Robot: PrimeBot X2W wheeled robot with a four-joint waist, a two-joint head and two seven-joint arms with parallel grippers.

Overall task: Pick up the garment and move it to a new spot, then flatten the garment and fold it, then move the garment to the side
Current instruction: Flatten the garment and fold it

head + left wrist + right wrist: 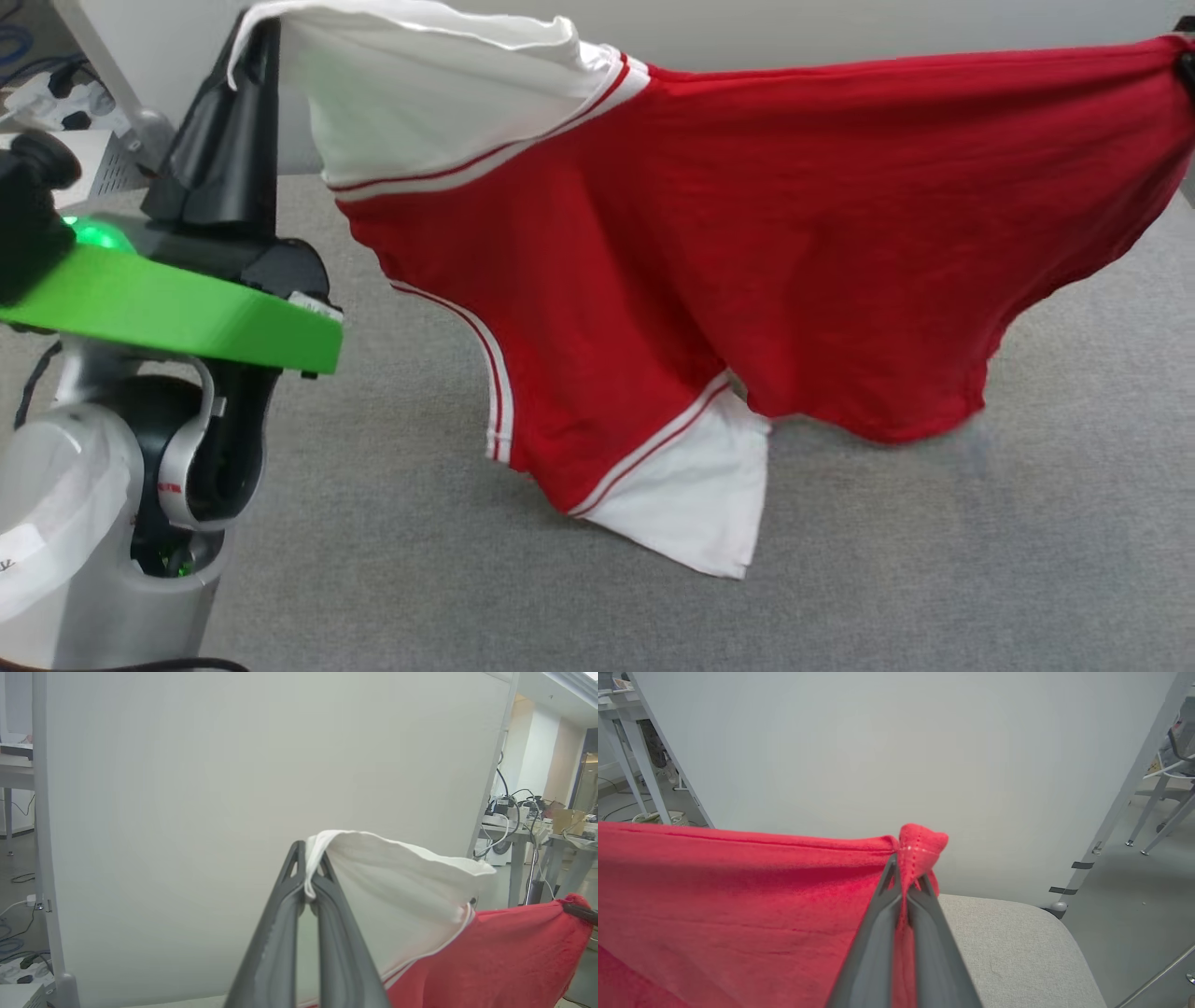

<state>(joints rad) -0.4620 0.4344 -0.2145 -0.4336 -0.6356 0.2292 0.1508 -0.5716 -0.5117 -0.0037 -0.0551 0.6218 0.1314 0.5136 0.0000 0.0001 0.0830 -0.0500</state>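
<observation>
The garment [747,233] hangs stretched between both hands. The left hand [309,858] is clenched on its white sleeve and the right hand [906,872] on its red edge. The other sleeve, below them, touches the desk [373,560].

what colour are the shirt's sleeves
The sleeves are white with red stripe trim; head view shows it best.

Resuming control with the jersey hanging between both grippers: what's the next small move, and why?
Probably lower both grippers together, jersey taut, to lay it flat. The left gripper pinches a white sleeve and the right gripper a red hem corner; the lower sleeve seems to touch the grey tabletop.
</observation>
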